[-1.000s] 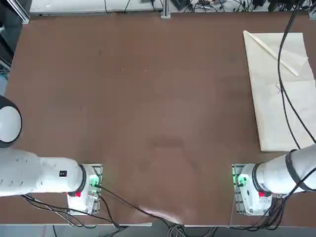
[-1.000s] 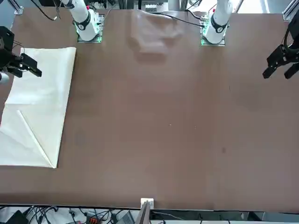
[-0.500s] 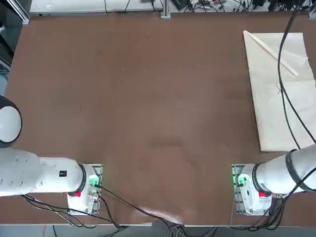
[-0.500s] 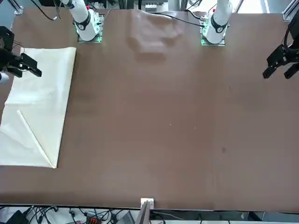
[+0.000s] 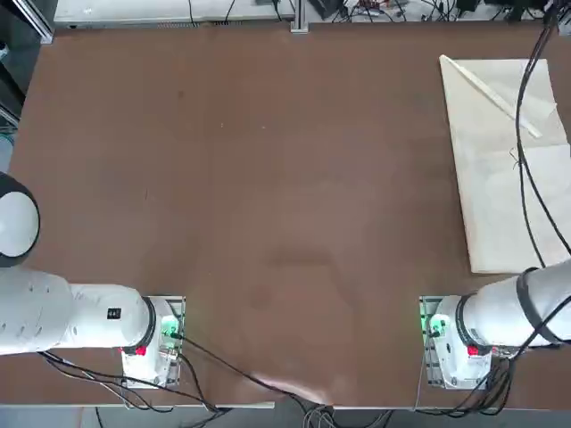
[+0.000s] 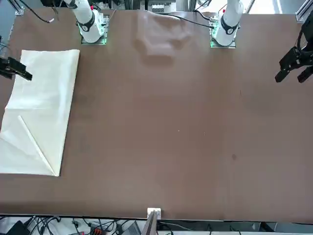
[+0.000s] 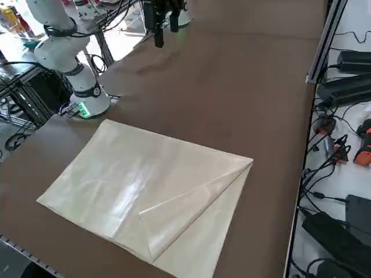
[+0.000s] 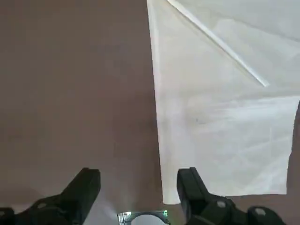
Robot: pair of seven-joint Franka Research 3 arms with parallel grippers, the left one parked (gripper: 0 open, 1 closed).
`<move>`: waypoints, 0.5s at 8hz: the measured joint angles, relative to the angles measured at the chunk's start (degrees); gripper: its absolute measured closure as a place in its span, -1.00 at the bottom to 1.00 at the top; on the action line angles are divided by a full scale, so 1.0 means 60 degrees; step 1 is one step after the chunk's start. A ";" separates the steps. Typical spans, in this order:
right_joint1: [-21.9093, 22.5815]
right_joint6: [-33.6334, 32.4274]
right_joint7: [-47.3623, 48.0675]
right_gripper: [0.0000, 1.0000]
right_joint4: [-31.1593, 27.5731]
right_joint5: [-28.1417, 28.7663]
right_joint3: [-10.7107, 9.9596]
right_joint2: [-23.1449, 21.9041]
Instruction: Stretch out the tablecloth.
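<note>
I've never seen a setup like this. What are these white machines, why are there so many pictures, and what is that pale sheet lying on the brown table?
The white machines are two robot arms bolted to one edge of a brown table. The four pictures show the same moment from above, from across the table, from the robot's right side, and from a small camera on the working arm's wrist.

The pale sheet is the tablecloth, lying folded, with one corner turned back, on the table at the robot's right.

The right gripper, the arm's two-fingered hand, hangs above the cloth's near corner. Its fingers are spread open and hold nothing. In the view from across the table it shows at the left edge.
</note>
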 joint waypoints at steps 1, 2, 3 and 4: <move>-0.0342 -0.0004 -0.0132 -1.00 -0.0162 -0.0004 -0.0026 0.0042; -0.0649 0.0045 -0.0475 -1.00 -0.0392 -0.0059 -0.0036 0.0087; -0.1018 0.0422 -0.1316 -1.00 -0.0830 -0.0227 -0.0044 0.0109; -0.1459 0.1277 -0.2361 -1.00 -0.1479 -0.0420 -0.0064 0.0125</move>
